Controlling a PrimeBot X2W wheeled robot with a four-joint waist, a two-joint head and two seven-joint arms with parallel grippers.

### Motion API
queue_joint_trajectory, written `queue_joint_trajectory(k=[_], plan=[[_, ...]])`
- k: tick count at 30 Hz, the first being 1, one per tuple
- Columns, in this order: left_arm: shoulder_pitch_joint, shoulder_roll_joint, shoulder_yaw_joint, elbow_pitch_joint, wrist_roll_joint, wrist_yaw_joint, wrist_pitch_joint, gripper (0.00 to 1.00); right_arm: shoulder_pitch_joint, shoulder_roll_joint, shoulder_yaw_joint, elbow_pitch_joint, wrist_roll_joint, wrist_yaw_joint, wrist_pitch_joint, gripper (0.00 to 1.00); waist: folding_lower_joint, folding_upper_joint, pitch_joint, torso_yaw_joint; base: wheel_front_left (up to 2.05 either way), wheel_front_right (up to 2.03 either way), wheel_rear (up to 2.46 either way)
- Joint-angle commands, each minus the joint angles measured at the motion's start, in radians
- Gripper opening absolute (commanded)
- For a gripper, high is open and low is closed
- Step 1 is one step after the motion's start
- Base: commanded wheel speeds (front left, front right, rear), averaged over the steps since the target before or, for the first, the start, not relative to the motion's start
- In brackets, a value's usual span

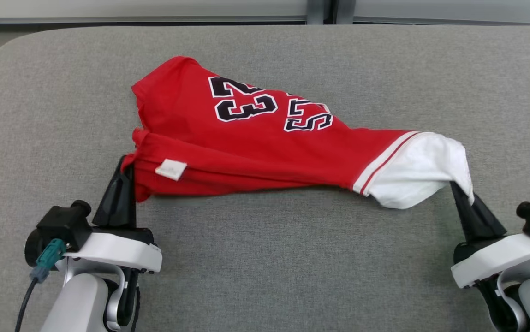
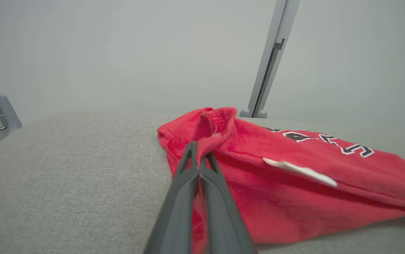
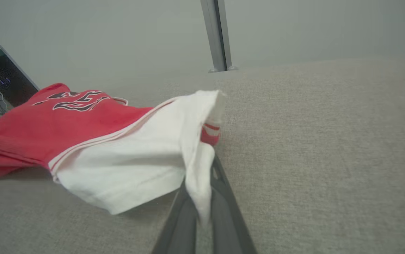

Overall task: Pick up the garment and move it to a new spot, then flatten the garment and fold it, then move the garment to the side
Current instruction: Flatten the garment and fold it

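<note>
The garment (image 1: 246, 138), red with black-and-white numerals (image 1: 241, 103) and a white sleeve (image 1: 419, 170), lies crumpled across the middle of the grey padded table (image 1: 265, 258). In the head view its length runs from 9 o'clock to 3 o'clock. The left gripper (image 1: 126, 173), at about 8 o'clock of the garment, is clenched on the red edge at that end; in the left wrist view its two fingers press together with red cloth pinched at the tips. A small white label (image 1: 171, 169) lies just beside that grip. The right gripper (image 1: 459, 189), at about 4 o'clock, is clamped on the white sleeve's edge, white cloth hanging over its fingers. That sleeve end is lifted off the table, with a shadow beneath it.
</note>
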Motion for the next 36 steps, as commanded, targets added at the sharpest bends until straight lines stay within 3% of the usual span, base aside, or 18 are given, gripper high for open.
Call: queue_joint_trajectory(k=[1, 11, 22, 28, 36], plan=[[0.007, 0.008, 0.009, -0.021, 0.014, 0.007, -0.004, 0.0, -0.003, -0.008, -0.011, -0.014, 0.008, 0.0, -0.01, 0.0, 0.0, 0.0, -0.008, -0.007, 0.0, 0.0, 0.0], [-0.028, 0.053, 0.029, -0.324, 0.058, 0.024, 0.019, 0.0, -0.019, -0.058, -0.155, -0.271, -0.028, 0.0, -0.02, 0.0, 0.0, 0.0, -0.072, -0.067, 0.0, 0.0, 0.0], [-0.226, 0.093, 0.016, -0.606, 0.113, 0.043, 0.145, 0.0, -0.095, -0.067, -0.318, -0.573, -0.105, 0.0, 0.102, 0.0, 0.0, 0.0, -0.149, -0.141, 0.0, 0.0, 0.0], [-0.317, 0.096, -0.004, -0.617, 0.116, 0.032, 0.209, 0.0, -0.148, -0.065, -0.348, -0.625, -0.089, 0.0, 0.162, 0.0, 0.0, 0.0, -0.137, -0.154, 0.0, 0.0, 0.0], [-0.513, 0.06, -0.025, -0.463, 0.084, -0.001, 0.219, 0.0, -0.357, -0.105, -0.317, -0.53, -0.003, 0.0, 0.184, 0.0, 0.0, 0.0, -0.036, -0.148, 0.0, 0.0, 0.0]])
